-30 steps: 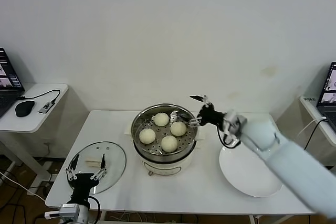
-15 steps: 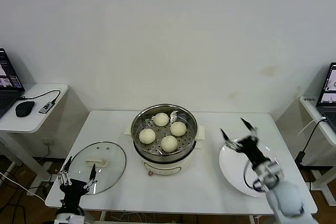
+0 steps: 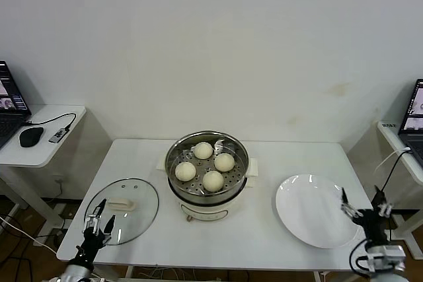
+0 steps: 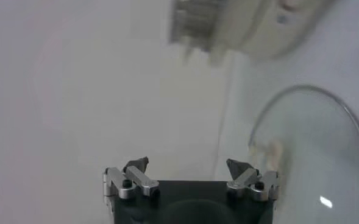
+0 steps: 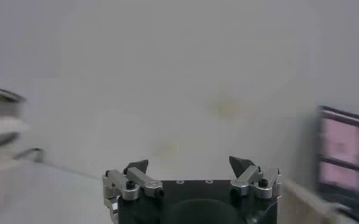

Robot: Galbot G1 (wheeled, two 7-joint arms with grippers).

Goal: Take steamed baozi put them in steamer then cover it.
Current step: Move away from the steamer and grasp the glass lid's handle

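All four steamed baozi (image 3: 205, 165) sit on the perforated tray of the steamer (image 3: 207, 197) at table centre, so I judge only covering remains. The cover (image 3: 140, 197) lies flat at the steamer's 9 o'clock. The left gripper (image 3: 98, 222), jaws spread and empty at the cover's 7 o'clock, must take its handle; the right gripper (image 3: 365, 211), also spread, waits past the white plate (image 3: 310, 219); no writing is readable.

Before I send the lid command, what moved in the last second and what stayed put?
The right gripper pulled back from the rim of the round shiny steel steamer, crossed the flat white plate and now sits open and empty off the table's near right corner. The left gripper, also open, slid toward the near edge of the clear glass cover without grasping it. The four cream-white baozi, steamer, cover and plate did not move.
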